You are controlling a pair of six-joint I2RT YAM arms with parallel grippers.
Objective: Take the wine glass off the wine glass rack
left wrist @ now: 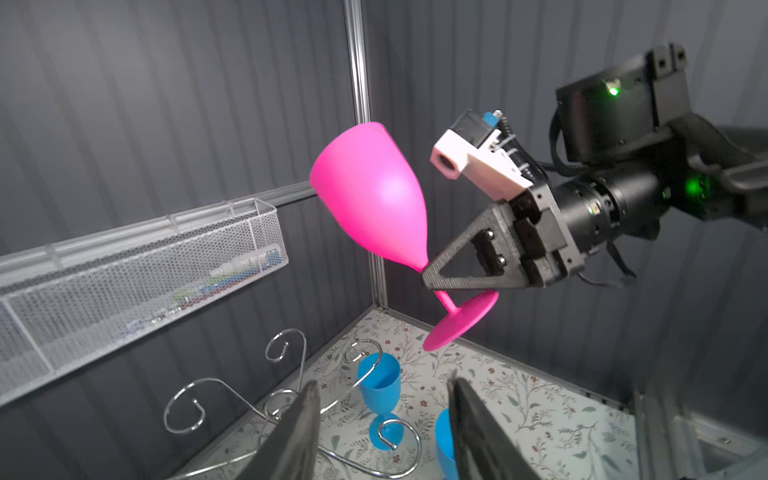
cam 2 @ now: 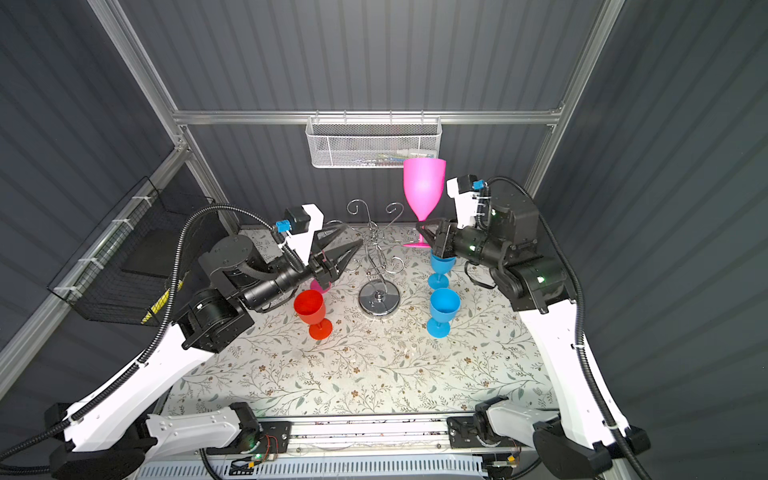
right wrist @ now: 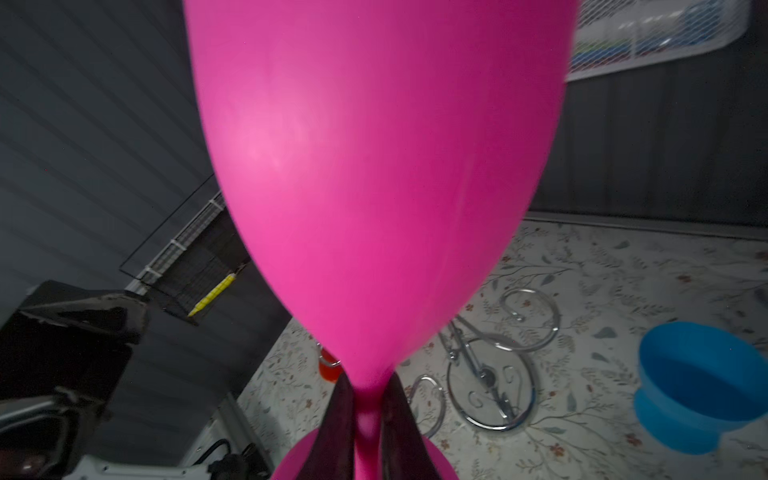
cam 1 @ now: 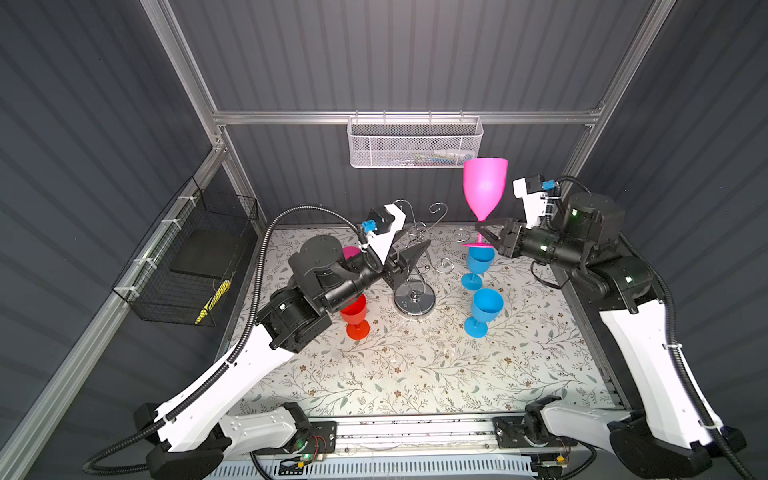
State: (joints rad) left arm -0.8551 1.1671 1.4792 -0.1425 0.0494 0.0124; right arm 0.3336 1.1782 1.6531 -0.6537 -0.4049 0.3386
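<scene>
Gripped by its stem in the closed right jaws, the pink wine glass [cam 1: 484,183] hangs upright in the air at the far right of the table [cam 1: 415,374], well clear of the scrolled arms of the chrome wine glass rack [cam 1: 414,300] at its centre. The left jaws stand parted and empty just left of the rack. With the glass already off the rack, the step in hand looks like the carry. The next move probably calls for a steady descent to a bare patch, avoiding the two blue glasses [cam 1: 486,305] directly below and nearer
</scene>
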